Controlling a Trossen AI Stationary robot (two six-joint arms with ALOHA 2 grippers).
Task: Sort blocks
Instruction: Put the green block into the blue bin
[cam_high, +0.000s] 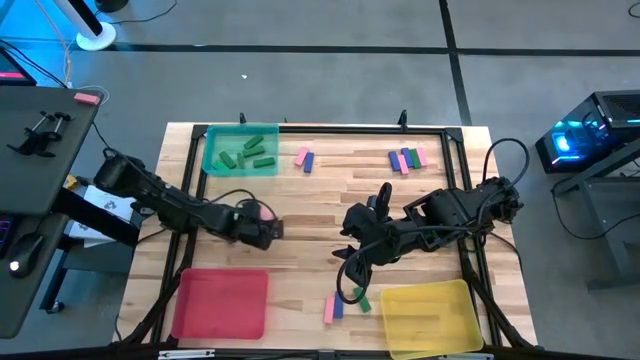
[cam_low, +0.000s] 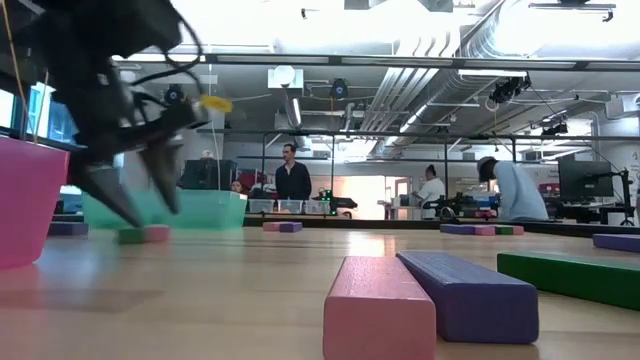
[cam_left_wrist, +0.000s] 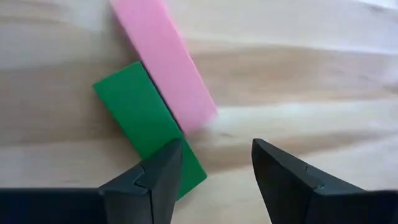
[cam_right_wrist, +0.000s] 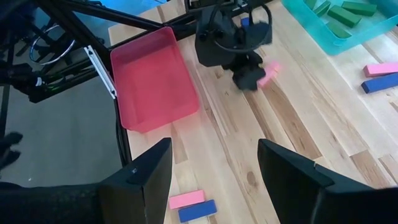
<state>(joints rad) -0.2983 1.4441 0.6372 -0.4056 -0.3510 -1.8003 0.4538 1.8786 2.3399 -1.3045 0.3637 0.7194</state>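
Note:
My left gripper (cam_left_wrist: 214, 146) is open, pointing down just above a pink block (cam_left_wrist: 165, 62) and a green block (cam_left_wrist: 140, 115). These lie side by side on the table left of centre, and the pink one shows beside the gripper (cam_high: 265, 228) in the high view (cam_high: 262, 208). One finger stands over the green block's end and the other over bare wood. My right gripper (cam_high: 350, 258) is open and empty right of centre. Pink, blue and green blocks (cam_high: 340, 305) lie near the front edge. More blocks lie at the far side (cam_high: 305, 158) (cam_high: 407, 158).
A green tray (cam_high: 240, 150) holding several green blocks stands at the far left. A red tray (cam_high: 222, 300) stands at the near left and a yellow tray (cam_high: 430, 315) at the near right. People stand in the room beyond the table (cam_low: 292, 178).

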